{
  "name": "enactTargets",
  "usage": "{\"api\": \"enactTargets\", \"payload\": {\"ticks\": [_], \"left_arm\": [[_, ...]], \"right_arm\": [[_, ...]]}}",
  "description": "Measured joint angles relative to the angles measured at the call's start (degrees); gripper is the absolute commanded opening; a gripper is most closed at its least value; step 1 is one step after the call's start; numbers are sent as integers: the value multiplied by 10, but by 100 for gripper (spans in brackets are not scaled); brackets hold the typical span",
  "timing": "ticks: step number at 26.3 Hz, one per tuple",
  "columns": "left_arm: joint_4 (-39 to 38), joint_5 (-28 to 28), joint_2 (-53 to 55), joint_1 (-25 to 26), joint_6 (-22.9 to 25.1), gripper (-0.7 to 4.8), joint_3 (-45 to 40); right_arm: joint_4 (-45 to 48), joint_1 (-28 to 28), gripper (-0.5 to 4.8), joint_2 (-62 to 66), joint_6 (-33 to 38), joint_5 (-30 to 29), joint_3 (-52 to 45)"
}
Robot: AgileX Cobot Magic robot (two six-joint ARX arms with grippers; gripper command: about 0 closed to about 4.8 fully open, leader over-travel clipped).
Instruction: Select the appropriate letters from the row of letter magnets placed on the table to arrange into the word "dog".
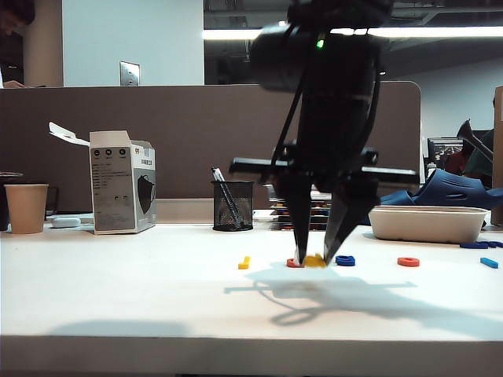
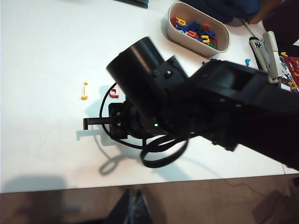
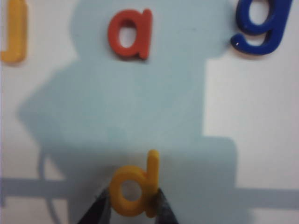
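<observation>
On my screen the right tool point(image 3: 133, 205) stands low over the white worktop point(image 1: 118, 290), pointing down, and its two dark fingers point(image 3: 96, 212) pinch the yellow "d" point(image 3: 135, 189) from both sides of the round part. In the right wrist view the stem of this letter points away from the fingers. The letter is held a little above the worktop.

Beyond the "d" I see the red-orange "a" point(image 3: 131, 35), and to one side of it the dark blue "g" point(image 3: 259, 25). On the other side, partly cut by the picture edge, is the thin yellow letter point(image 3: 14, 32). All three lie flat and apart from each other.

In the exterior view the letters make a loose row: the thin yellow one on the left, then the red-orange one just beside the "d" between the fingers, then the blue "g", and the red-orange ring "o" point(image 1: 408, 261) well apart to the right. A light blue letter point(image 1: 489, 262) lies near the right edge.

The left tool point(image 2: 133, 212) is only a blurred dark shape at the lower edge of its own view, high above the worktop, and it is pressed together. Behind the row stands a white tray point(image 1: 428, 224), which holds many colourful letters point(image 2: 196, 30).
</observation>
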Motion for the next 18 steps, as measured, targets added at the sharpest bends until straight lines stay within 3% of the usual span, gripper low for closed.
{"api": "enactTargets", "payload": {"ticks": [13,15,18], "left_arm": [[0,0,0,0,0,-5,0],[0,0,0,0,0,-5,0],[0,0,0,0,0,-5,0]], "right_arm": [[13,17,86,28,22,-4,0],[13,17,120,28,23,-4,0],[13,17,127,29,24,-4,0]]}}
